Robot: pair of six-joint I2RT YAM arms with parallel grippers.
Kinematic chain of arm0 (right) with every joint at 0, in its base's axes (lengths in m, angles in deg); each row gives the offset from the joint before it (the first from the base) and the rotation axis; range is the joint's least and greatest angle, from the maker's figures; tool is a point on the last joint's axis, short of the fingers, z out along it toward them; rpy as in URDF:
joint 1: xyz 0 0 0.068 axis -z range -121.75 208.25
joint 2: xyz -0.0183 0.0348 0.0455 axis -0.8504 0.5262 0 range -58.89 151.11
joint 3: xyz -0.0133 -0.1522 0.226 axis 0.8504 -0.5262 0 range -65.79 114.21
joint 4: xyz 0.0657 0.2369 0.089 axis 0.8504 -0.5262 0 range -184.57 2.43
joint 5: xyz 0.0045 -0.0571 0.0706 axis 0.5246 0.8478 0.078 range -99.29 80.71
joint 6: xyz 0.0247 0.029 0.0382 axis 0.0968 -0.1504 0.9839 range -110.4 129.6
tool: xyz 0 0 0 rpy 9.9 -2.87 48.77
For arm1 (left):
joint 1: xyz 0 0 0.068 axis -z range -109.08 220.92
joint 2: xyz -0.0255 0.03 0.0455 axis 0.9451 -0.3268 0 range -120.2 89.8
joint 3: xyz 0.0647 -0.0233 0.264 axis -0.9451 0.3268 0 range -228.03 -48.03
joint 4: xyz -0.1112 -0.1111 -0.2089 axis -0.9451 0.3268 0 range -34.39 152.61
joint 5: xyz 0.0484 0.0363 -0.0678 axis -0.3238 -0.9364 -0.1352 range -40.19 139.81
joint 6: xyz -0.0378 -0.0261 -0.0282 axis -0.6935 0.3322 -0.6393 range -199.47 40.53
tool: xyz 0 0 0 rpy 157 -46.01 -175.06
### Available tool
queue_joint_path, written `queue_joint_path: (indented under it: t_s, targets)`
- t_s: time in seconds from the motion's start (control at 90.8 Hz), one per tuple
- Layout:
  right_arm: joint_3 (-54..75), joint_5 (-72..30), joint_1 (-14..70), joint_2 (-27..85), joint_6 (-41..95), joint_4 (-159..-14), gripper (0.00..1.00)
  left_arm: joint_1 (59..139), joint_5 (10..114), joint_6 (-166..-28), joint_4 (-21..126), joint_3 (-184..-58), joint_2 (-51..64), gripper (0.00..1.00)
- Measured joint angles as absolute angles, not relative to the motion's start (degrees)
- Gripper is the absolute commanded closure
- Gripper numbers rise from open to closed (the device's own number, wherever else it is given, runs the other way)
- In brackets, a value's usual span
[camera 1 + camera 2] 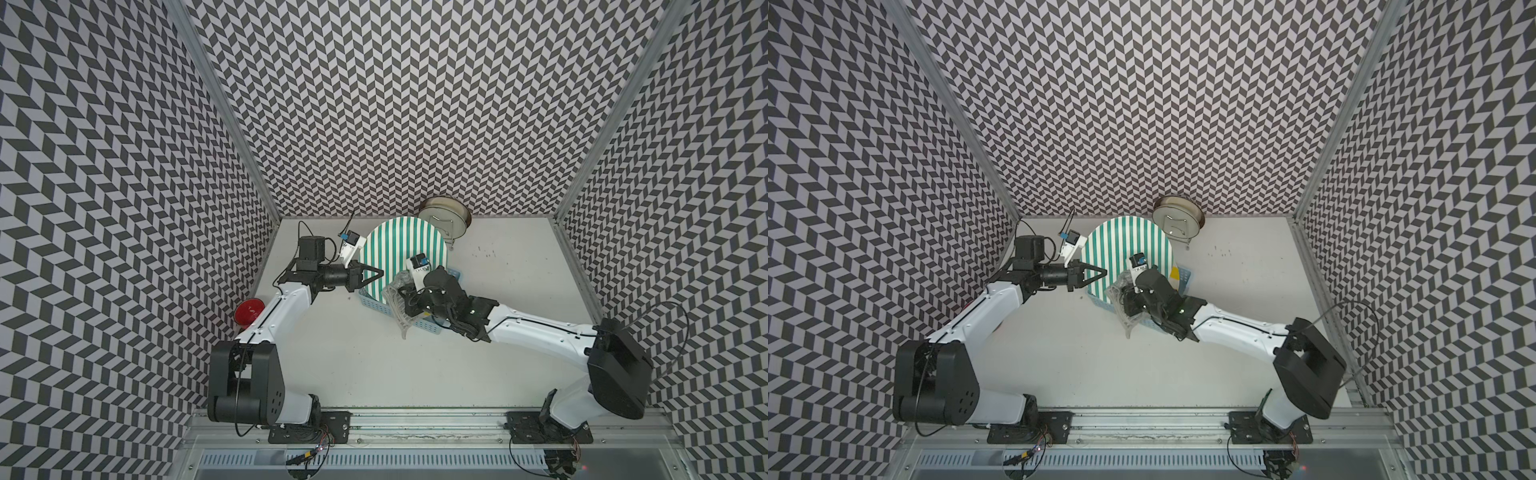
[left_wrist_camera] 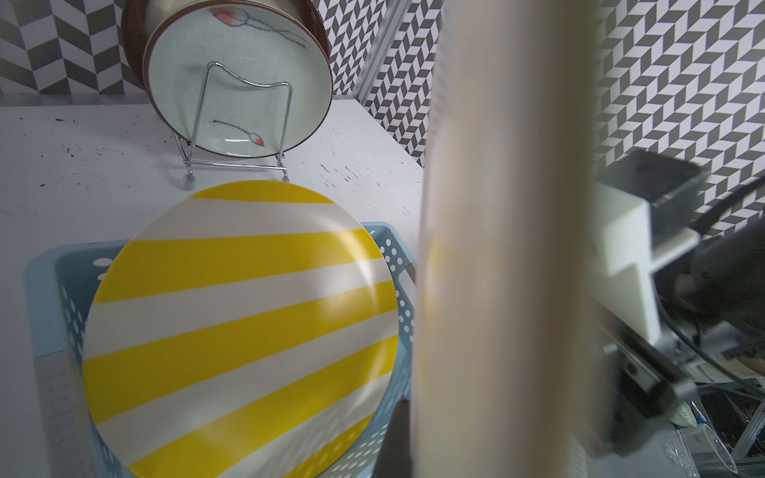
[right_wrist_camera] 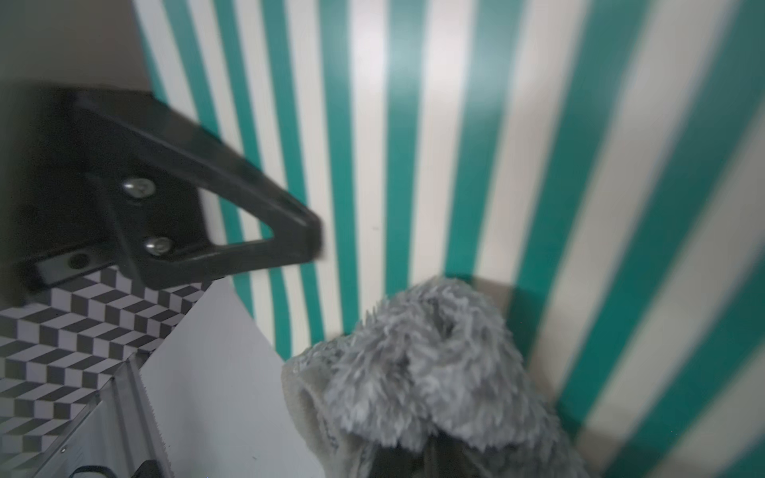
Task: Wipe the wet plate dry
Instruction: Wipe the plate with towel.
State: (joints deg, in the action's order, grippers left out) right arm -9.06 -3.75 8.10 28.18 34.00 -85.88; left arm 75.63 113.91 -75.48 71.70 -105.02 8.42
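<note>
We find the widest free room on the surface (image 1: 415, 374) in the lower middle of both top views, between the two arms. More room lies at centre right, past the basket (image 1: 374, 306). The middle is crowded: the upright green-striped plate (image 1: 399, 245) stands over the basket, the left arm (image 1: 286, 303) reaches its left edge, and the right arm (image 1: 540, 328) comes in from the lower right with a grey cloth (image 3: 426, 372) at the plate's face. A racked plate (image 1: 442, 214) stands close behind, and a red object (image 1: 248, 311) sits by the left wall.
</note>
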Motion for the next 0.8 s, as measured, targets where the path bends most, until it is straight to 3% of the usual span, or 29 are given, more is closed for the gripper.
queue_joint_path:
  t_s: [0.209, 0.43, 0.661, 0.804]
  targets:
    - [-18.3, -3.9, 19.9, 19.5, 37.1, -87.1, 1.0, 75.6, 112.6, -75.1, 71.8, -105.0, 8.5, 1.0]
    - [-19.4, -6.9, 31.5, 10.8, 37.3, -89.6, 1.0, 76.0, 114.6, -70.9, 76.8, -107.4, 8.9, 1.0]
    - [-15.5, -24.3, 43.9, 7.6, 37.2, -89.7, 1.0, 76.8, 112.0, -54.9, 90.0, -117.7, 8.9, 1.0]
    - [-11.6, -36.4, 47.0, 9.4, 37.4, -88.9, 1.0, 80.2, 108.3, -40.6, 101.1, -123.9, 8.8, 1.0]
